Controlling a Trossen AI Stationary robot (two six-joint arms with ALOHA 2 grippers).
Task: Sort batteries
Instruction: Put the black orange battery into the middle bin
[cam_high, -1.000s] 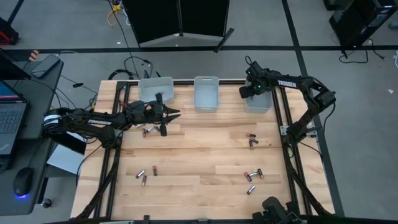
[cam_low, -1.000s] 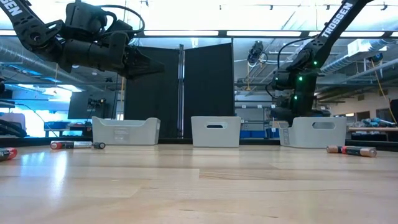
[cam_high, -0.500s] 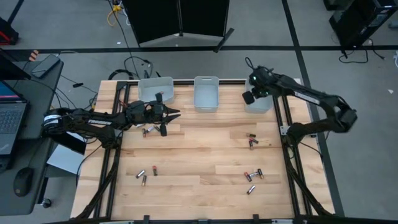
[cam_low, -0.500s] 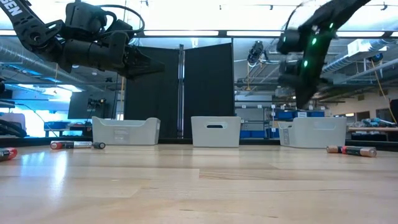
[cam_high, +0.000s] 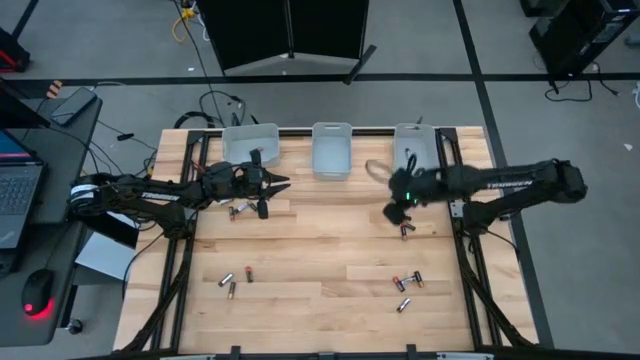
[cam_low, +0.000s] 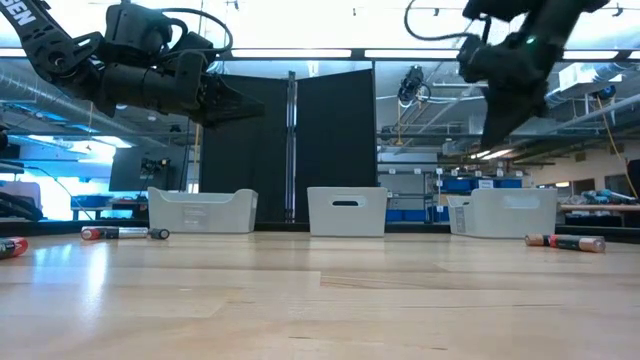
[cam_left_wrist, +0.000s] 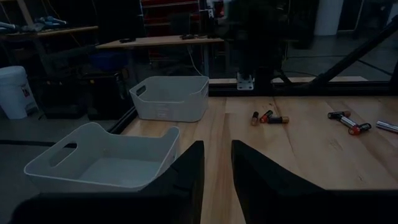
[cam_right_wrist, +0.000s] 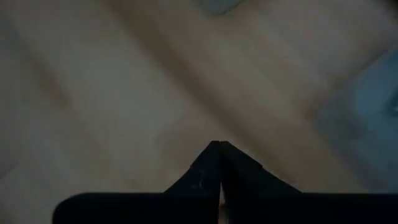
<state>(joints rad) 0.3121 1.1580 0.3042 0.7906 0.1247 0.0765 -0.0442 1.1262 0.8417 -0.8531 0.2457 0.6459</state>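
Observation:
Batteries lie scattered on the wooden table: a few near my left gripper (cam_high: 237, 210), three right of centre (cam_high: 404, 227), and more toward the near edge (cam_high: 407, 282) (cam_high: 229, 283). The low view shows them lying on their sides (cam_low: 120, 233) (cam_low: 565, 241). My left gripper (cam_high: 280, 184) hovers open above the table in front of the left bin (cam_high: 250, 143), pointing toward the table's right (cam_left_wrist: 217, 177). My right gripper (cam_high: 394, 209) is shut and empty (cam_right_wrist: 217, 149), high above the three right of centre (cam_low: 493, 130).
Three translucent bins stand along the far edge: left, middle (cam_high: 332, 150) and right (cam_high: 415, 148). The left wrist view shows two of them (cam_left_wrist: 106, 163) (cam_left_wrist: 169, 98) and batteries beyond (cam_left_wrist: 268, 117). Bare wood (cam_high: 320, 245) spreads across the table's middle.
My right arm has swung quickly from above the right bin at the far edge toward the near side and a little left. It now hangs over the table near the three batteries right of centre. My left arm has kept still.

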